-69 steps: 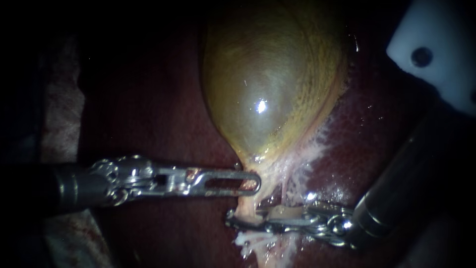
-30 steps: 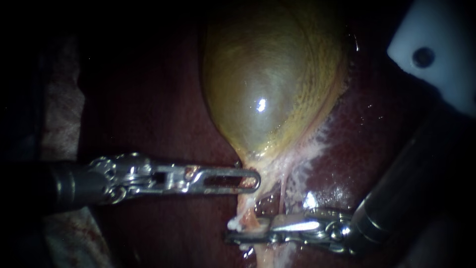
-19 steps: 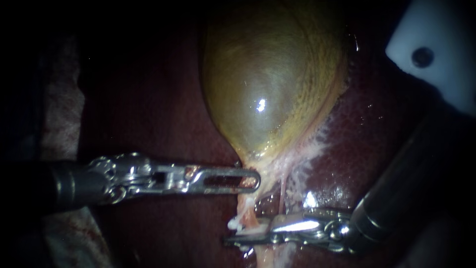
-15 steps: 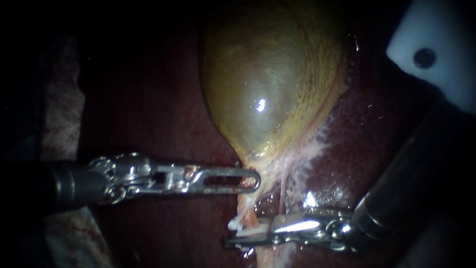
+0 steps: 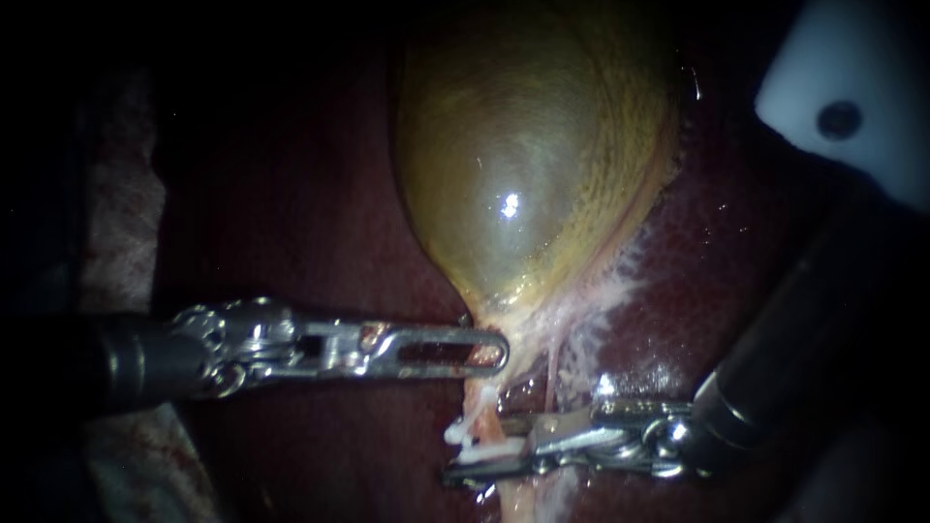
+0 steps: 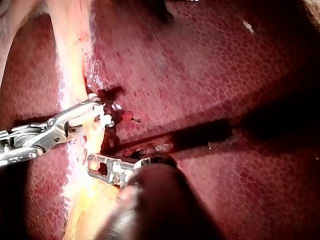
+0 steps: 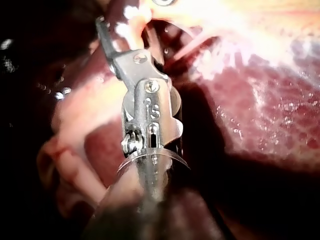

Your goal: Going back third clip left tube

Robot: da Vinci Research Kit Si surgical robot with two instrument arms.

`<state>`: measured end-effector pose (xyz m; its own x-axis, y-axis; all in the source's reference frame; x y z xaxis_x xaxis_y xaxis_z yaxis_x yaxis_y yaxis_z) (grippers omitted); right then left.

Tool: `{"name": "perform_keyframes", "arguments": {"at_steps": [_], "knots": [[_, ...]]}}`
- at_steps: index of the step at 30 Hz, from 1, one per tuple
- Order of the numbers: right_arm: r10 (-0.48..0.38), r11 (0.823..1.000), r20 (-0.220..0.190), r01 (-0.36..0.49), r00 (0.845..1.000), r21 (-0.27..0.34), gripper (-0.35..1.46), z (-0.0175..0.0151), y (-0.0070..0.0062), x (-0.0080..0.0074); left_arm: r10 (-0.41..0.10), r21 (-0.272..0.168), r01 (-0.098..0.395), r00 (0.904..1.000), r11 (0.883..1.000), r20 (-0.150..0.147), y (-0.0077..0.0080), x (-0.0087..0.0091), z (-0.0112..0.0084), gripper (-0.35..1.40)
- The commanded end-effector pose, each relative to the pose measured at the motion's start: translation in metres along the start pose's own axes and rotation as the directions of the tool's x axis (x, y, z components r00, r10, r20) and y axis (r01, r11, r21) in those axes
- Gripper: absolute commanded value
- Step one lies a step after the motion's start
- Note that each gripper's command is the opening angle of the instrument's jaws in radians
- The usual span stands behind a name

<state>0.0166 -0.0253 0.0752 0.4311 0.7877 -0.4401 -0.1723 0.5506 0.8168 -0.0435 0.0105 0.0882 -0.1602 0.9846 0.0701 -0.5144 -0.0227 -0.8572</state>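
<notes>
The yellow-green gallbladder (image 5: 528, 174) narrows into a pale neck that runs down as the left tube (image 5: 481, 407); a thinner right tube (image 5: 552, 373) lies beside it. My left instrument (image 5: 489, 351) comes in level, its slotted jaws shut on the edge of the neck; it also shows in the left wrist view (image 6: 97, 165). My right instrument (image 5: 475, 450) straddles the left tube with its jaws open. A white clip (image 5: 463, 441) sits on that tube at the jaw tips, and appears again (image 6: 104, 118) ahead of my right instrument (image 6: 87, 111). In the right wrist view my right instrument (image 7: 112, 35) points at the pale tube.
Dark red liver (image 5: 310, 223) surrounds the gallbladder. A white plastic piece with a dark hole (image 5: 852, 126) hangs above the right shaft. Pale cloth (image 5: 121, 242) lies at the far left. White stringy tissue (image 5: 605, 291) fans out beside the neck.
My right instrument is in much the same place, its jaws still open around the left tube at the white clip. My left instrument has not moved.
</notes>
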Motion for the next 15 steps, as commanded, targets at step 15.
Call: {"name": "perform_keyframes", "arguments": {"at_steps": [15], "knots": [[-0.044,0.998,-0.001,0.043,0.999,-0.037,0.47,-0.0006,0.0016,-0.0008,0.001,0.000,-0.001,1.0000,1.000,0.002,0.0008,0.0001,-0.0004,-0.35]]}}
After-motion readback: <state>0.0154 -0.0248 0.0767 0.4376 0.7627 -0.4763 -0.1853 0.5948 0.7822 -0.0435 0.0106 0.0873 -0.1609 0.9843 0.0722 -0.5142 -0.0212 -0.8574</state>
